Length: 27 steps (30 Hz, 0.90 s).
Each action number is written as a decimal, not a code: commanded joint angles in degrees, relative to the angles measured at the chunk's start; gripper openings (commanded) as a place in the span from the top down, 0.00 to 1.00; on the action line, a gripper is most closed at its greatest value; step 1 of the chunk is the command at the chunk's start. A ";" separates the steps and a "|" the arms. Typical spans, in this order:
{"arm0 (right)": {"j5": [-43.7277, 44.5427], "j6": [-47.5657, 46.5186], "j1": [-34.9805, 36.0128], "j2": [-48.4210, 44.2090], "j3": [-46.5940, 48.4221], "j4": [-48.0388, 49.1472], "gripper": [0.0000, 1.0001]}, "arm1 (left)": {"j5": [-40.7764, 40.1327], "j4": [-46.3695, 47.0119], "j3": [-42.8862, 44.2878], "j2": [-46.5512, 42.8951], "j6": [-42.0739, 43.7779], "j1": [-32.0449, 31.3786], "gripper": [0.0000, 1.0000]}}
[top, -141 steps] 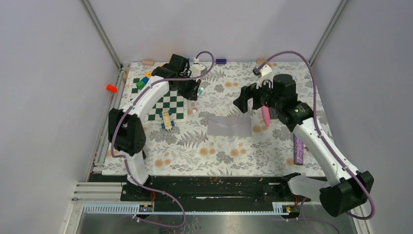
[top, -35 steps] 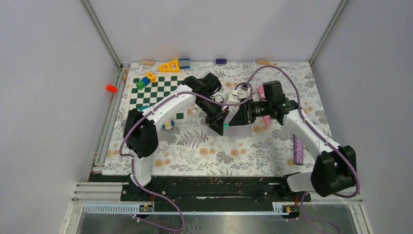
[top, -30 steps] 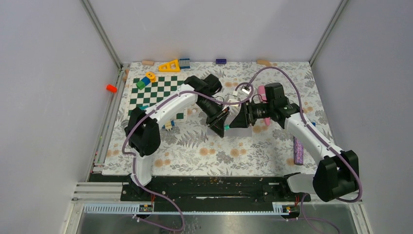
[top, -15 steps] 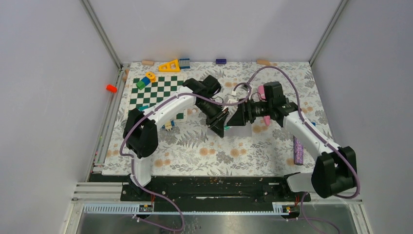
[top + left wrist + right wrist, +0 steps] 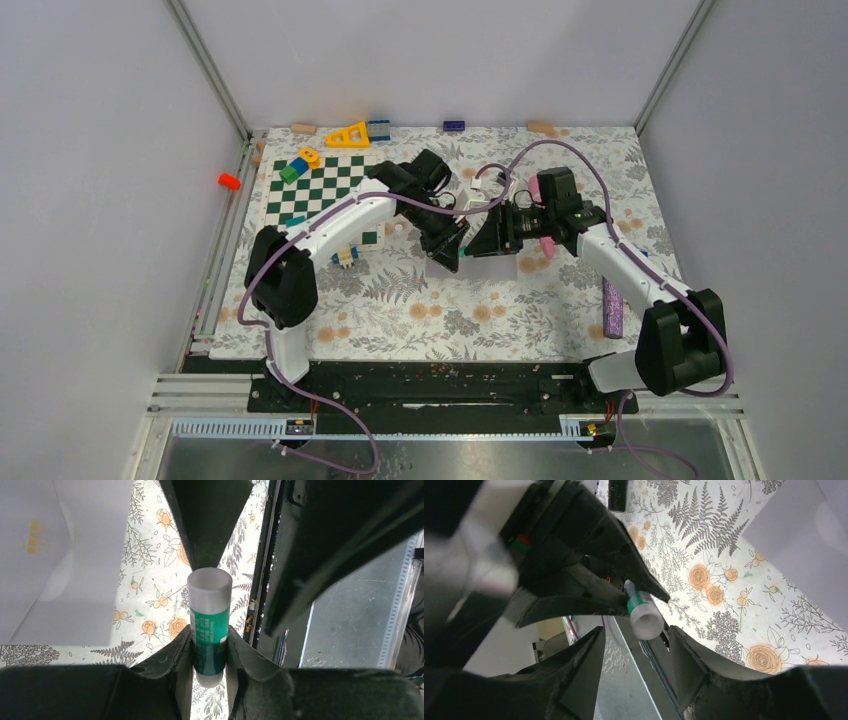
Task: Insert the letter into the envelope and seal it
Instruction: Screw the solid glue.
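Envelope (image 5: 492, 269) – pale grey-lavender, flat on the floral-covered counter (image 5: 420, 320), about mid-counter, partly hidden in the top view by both arms meeting above it. In the left wrist view it lies to the side of the claws, pointed flap seams visible (image 5: 55, 555).

Left claw (image 5: 210, 641) – clenched on a glue stick (image 5: 210, 625) with a green label and a white cap, gripped low on the body, cap end pointing out.

Right claw (image 5: 635, 630) – closing, jaws apart on either side of the cap, with a gap showing on each side.

Chessboard mat (image 5: 325, 195) left of centre; purple tube (image 5: 613, 308) near the right edge.
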 commanded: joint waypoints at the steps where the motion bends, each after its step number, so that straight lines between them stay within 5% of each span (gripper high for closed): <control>1: 1.29 2.69 0.42 2.36 2.05 -0.44 0.46 | -1.33 2.80 -0.54 -3.61 0.21 -1.64 0.93; 8: 0.46 5.27 0.44 4.38 2.21 1.22 0.50 | -2.41 3.74 -1.32 -4.13 0.26 -2.31 0.93; 15: -1.19 5.66 0.48 4.39 1.84 1.46 0.82 | -3.13 3.83 -1.36 -3.78 0.37 -2.43 0.92; 18: -1.48 5.02 0.43 4.03 1.54 1.43 0.91 | -3.41 4.55 -1.64 -4.22 -0.03 -2.49 0.71; 23: -2.97 4.41 0.05 2.21 1.83 1.65 0.91 | 0.60 8.16 -3.65 -9.13 -1.22 1.24 0.19; 27: -4.54 4.88 -1.40 1.23 2.60 2.23 0.91 | 5.61 16.61 -7.51 -17.09 -5.96 8.04 0.01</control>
